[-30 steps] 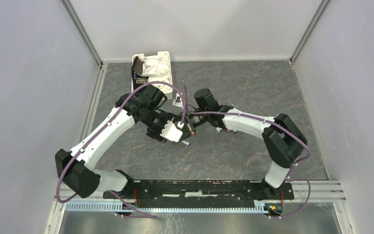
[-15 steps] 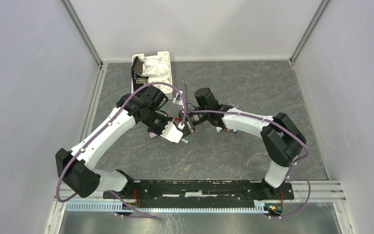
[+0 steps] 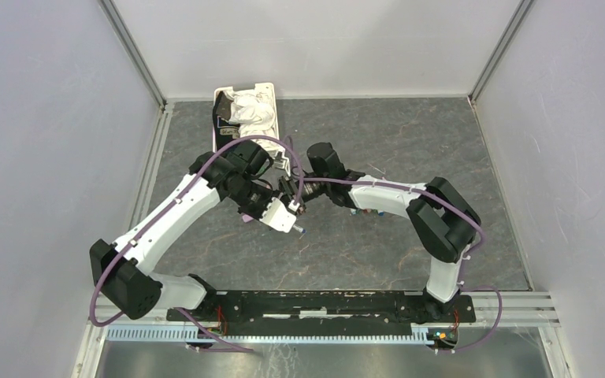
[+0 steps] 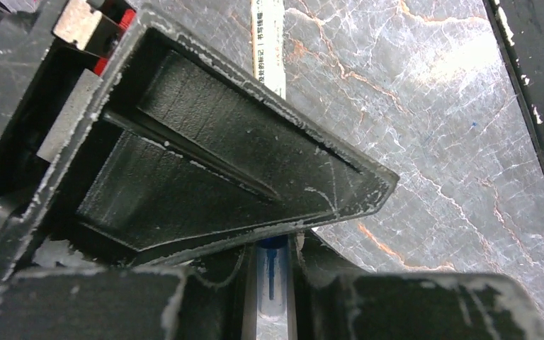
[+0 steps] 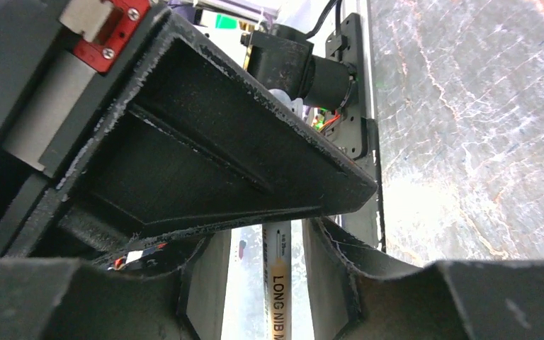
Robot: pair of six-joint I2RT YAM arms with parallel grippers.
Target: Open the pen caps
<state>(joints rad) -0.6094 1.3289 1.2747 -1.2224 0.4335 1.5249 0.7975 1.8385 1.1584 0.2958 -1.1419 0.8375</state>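
Progress looks partial: 1 pen [image 5: 278,283] is held between both arms above the table [image 3: 410,142], and I cannot tell if its cap is off yet. The left gripper [image 4: 304,237] is closed tight on the pen at its blue end [image 4: 273,273], probably the cap. The right gripper [image 5: 283,225] is closing on the white barrel. Some small coloured caps [image 3: 360,210] seem to lie just beside the right forearm, too small to count. The white basket [image 3: 268,87] at the far edge shows crumpled cloth [image 3: 248,106] and a dark object inside.
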